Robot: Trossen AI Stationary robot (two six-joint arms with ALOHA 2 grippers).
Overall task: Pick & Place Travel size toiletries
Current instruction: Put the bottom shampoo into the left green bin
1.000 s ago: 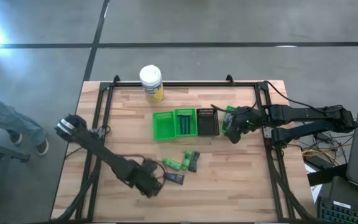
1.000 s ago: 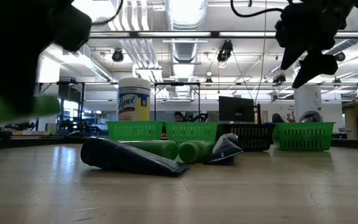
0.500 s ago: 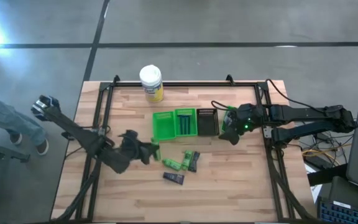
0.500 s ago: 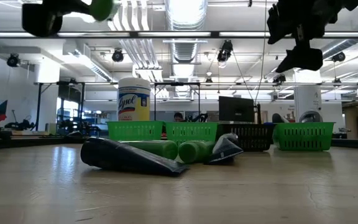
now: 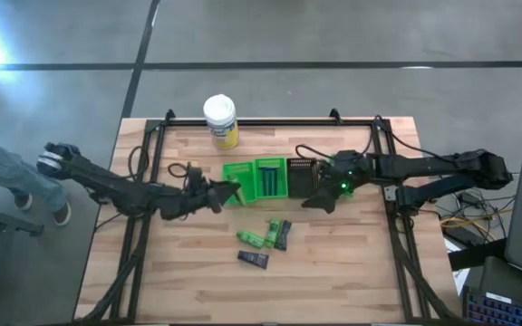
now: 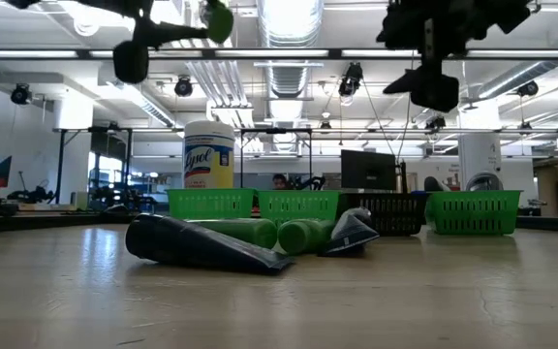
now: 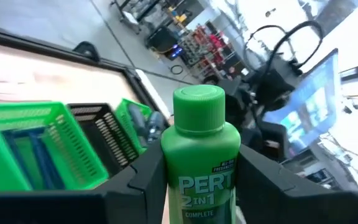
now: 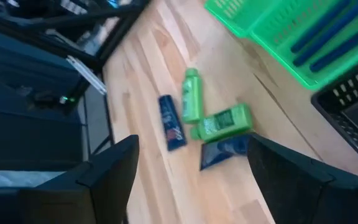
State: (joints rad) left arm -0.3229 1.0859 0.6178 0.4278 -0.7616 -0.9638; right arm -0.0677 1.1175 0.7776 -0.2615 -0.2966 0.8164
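Observation:
My left gripper [image 5: 217, 195] is up in the air beside the leftmost green tray [image 5: 236, 184], shut on a bright green "Pert 2 in 1" bottle [image 7: 201, 149]. It also shows high in the low view, where the bottle [image 6: 218, 19] is a green blob. My right gripper [image 5: 319, 196] hangs open above the near rim of the black tray [image 5: 302, 177]. On the table lie two green bottles [image 8: 191, 94] [image 8: 224, 122] and two dark tubes [image 8: 171, 129] [image 8: 224, 154], on their sides. The second green tray [image 5: 271, 177] holds thin dark sticks. My left gripper pinches the green bottle by its labelled body [image 7: 199, 186] between the two fingers [image 7: 138, 183]. The capped end [image 7: 198, 107] sticks out to one side, so the bottle lies across the fingers. They reach in about level from the table's left. The bottle is lifted clear.
A white-lidded, yellow-labelled jar [image 5: 220, 120] stands near the far edge. A further green tray [image 5: 332, 166] sits partly under the right arm. A dark metal frame [image 5: 152, 163] runs round the table. Bare wood lies toward the near edge [image 5: 333, 281].
My left gripper, holding the green bottle throughout, has risen from near the table's near edge and swung toward the far edge, up to the leftmost green tray. My right gripper has moved toward the table's left, from the rightmost green tray to the black tray.

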